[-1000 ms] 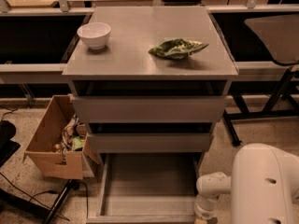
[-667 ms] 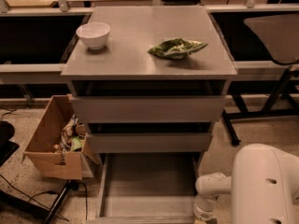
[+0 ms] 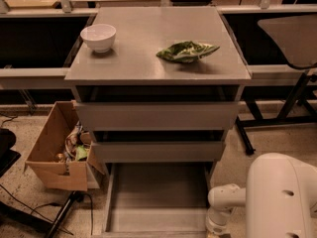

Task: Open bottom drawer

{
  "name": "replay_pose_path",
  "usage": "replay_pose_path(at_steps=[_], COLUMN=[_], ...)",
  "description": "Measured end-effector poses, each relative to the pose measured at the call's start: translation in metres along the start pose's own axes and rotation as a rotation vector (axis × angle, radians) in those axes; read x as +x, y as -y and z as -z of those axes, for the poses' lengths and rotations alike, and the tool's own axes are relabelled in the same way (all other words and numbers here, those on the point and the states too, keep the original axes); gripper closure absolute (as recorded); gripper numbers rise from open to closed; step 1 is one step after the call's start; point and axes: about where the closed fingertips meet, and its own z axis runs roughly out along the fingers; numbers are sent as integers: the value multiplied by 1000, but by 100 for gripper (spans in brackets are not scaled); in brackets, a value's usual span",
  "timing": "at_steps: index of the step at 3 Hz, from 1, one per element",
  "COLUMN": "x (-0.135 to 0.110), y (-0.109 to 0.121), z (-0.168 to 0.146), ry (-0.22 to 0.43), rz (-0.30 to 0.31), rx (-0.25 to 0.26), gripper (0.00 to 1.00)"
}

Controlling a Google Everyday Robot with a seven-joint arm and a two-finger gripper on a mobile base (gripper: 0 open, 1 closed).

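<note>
The bottom drawer of the grey cabinet stands pulled far out toward me, and its shallow grey tray interior is bare. Its front is cut off by the lower edge of the camera view. The middle drawer and the top drawer each stand out slightly. My white arm fills the lower right. My gripper is low at the drawer's front right corner and is mostly cut off by the lower edge of the view.
A white bowl and a green crumpled bag lie on the cabinet top. An open cardboard box with clutter stands on the floor at the left. Cables and a dark stand lie at the lower left. A chair base stands at the right.
</note>
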Motion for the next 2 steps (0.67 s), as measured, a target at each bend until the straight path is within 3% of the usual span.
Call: replay_pose_path(at_steps=[1,2], x=[0,0], y=[0,0], z=[0,0], ry=[0,0], rz=[0,0], rx=[0,0], gripper=[27,4])
